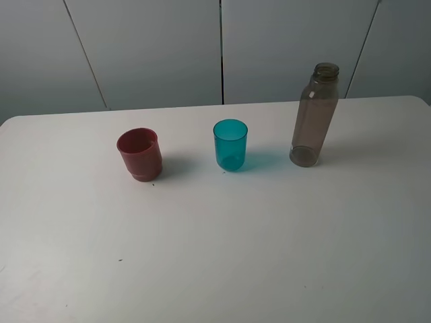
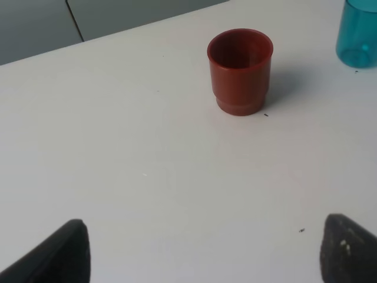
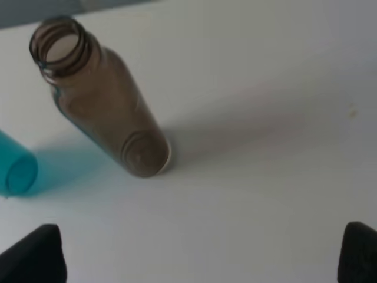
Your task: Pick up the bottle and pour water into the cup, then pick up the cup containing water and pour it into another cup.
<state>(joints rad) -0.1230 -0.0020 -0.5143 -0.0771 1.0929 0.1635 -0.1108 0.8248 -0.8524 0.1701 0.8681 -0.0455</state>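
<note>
Nothing of the task is done yet, as far as the pictures show. The bottle (image 1: 314, 114), the teal cup (image 1: 230, 144) and the red cup (image 1: 140, 154) all stand upright in a row on the white desk (image 1: 222, 256), each well apart from the next: bottle on the right, teal cup in the middle, red cup on the left. The bottle has no cap. Whether it holds water I cannot tell through the smoky plastic, and neither cup shows clear liquid.

Neither arm appears in the high view. In the left wrist view the left tool (image 2: 203, 247) has its fingers spread wide apart and holds nothing; the red cup (image 2: 240, 71) stands ahead of it, with an edge of the teal cup (image 2: 357, 32) off to one side. In the right wrist view the right tool (image 3: 203, 253) likewise has its fingers wide apart and empty, with the bottle (image 3: 103, 97) ahead of it and a bit of the teal cup (image 3: 15, 168) beside that.

So every step is left: the bottle must be gripped, lifted and tipped over the teal cup, then set aside; the teal cup must then be lifted and emptied into the red one. The right tool looks best placed for the bottle.
</note>
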